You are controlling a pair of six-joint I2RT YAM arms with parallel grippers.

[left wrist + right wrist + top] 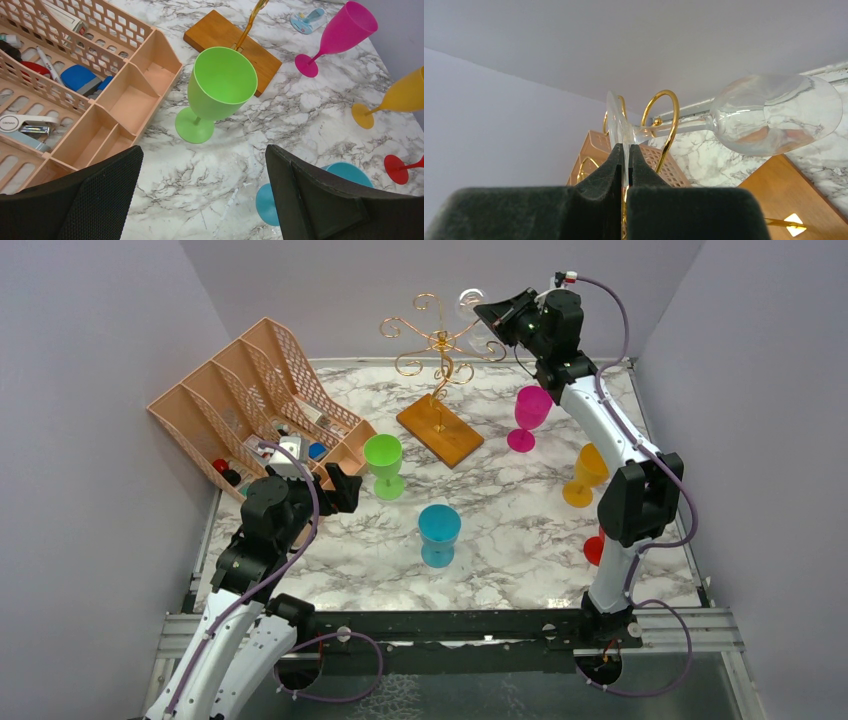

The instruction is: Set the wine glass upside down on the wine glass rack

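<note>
My right gripper [625,150] is pressed together on the thin foot of the clear wine glass [779,117], which shows edge-on between the two pads. From the wrist camera the stem runs away to the right, crossing a gold curl of the wine glass rack [672,120]. I cannot tell whether the stem rests on the wire or only passes beside it. The bowl hangs out past the curl, above the rack's wooden base [796,200].

From overhead, that gripper sits high at the far side of the table [520,560], level with the rack's top scrolls.

My left gripper [204,197] is spread wide and carries nothing, well above the marble near the front left. A green goblet [222,82] stands upright just ahead of it. The peach mesh organiser [250,390] lies to the left. A blue goblet [439,530], a pink one [530,410], a yellow one [587,472] and a red one [594,548] are spread over the rest of the marble.
</note>
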